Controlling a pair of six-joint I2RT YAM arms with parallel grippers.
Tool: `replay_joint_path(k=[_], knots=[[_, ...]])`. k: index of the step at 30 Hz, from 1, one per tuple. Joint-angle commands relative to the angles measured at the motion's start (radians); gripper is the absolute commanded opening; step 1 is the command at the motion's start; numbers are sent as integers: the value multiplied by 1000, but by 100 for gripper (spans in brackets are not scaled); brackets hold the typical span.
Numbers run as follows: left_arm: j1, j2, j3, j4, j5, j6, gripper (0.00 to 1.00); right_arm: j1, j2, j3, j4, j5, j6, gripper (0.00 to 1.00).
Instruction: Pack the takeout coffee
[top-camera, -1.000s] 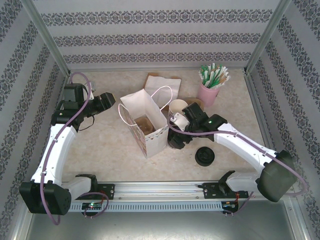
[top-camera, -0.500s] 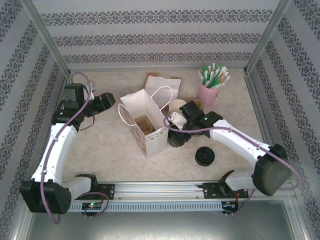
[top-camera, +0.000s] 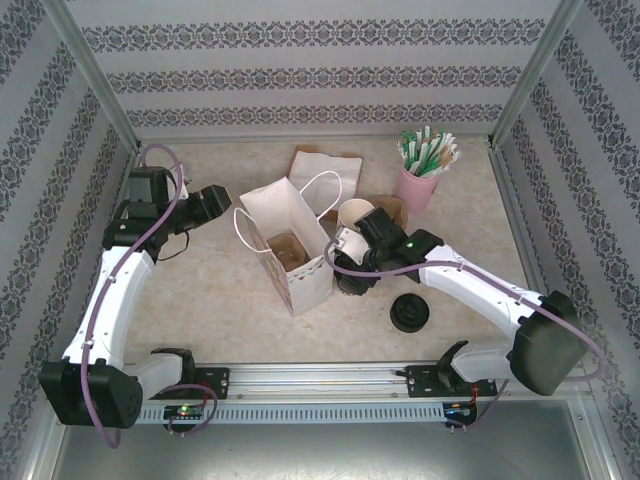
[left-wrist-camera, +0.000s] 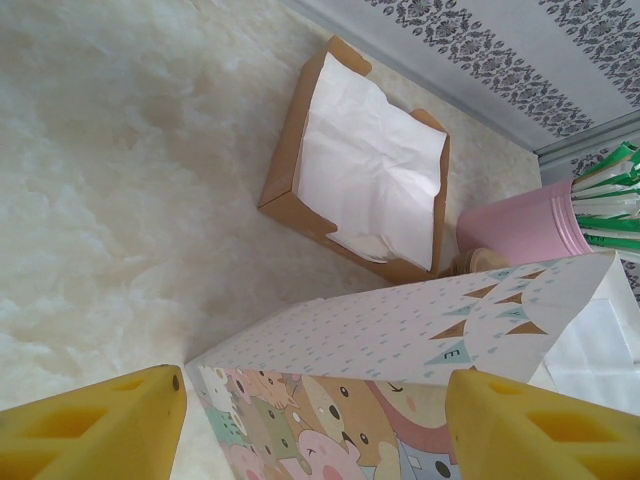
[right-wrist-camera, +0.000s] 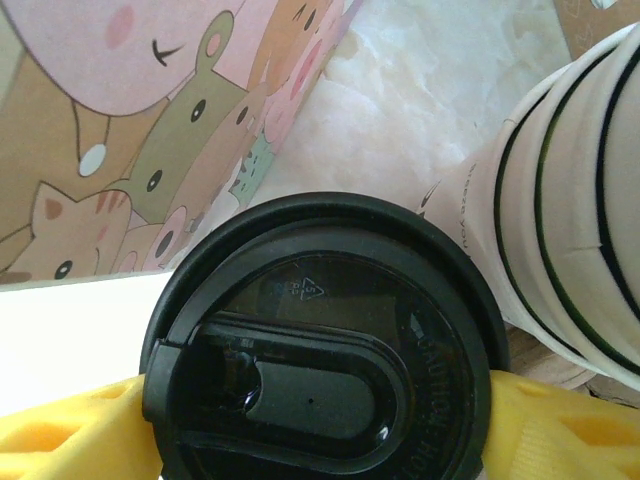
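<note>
The takeout coffee (right-wrist-camera: 320, 340), a white cup under a black lid, stands on the table just right of the cartoon-printed paper bag (top-camera: 268, 215). From above its lid (top-camera: 352, 284) shows beneath my right wrist. My right gripper (right-wrist-camera: 325, 425) is shut on the cup, its yellow fingers (right-wrist-camera: 95, 425) tucked under the lid's rim on both sides. The bag (right-wrist-camera: 150, 120) stands open and upright. My left gripper (left-wrist-camera: 315, 420) is open, level with the bag's left side (left-wrist-camera: 400, 340), and holds nothing. From above, that left gripper (top-camera: 222, 205) hovers just short of the bag.
A stack of lidless white cups (top-camera: 355, 213) stands right behind the coffee, close on the right (right-wrist-camera: 580, 200). A loose black lid lies near the front. A pink cup of straws (top-camera: 418, 185) and a brown napkin box (left-wrist-camera: 365, 165) stand at the back.
My right gripper's fingers have come in onto the cup and the right arm has shifted a little toward the bag. The left arm has not moved.
</note>
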Motion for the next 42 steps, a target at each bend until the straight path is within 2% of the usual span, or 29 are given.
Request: replay_joint_path(k=[1, 9, 19, 28, 42], knots=[[9, -2, -2, -1, 11, 19, 70, 9, 33, -29, -116, 59, 37, 77], [9, -10, -2, -4, 8, 16, 70, 16, 1, 40, -168, 47, 201, 76], [9, -12, -2, 1, 17, 9, 70, 46, -24, 71, -256, 146, 380, 75], [9, -16, 0, 3, 20, 4, 70, 64, -72, 65, -268, 172, 473, 78], [9, -20, -7, 4, 22, -1, 70, 69, -106, 54, -256, 180, 526, 80]])
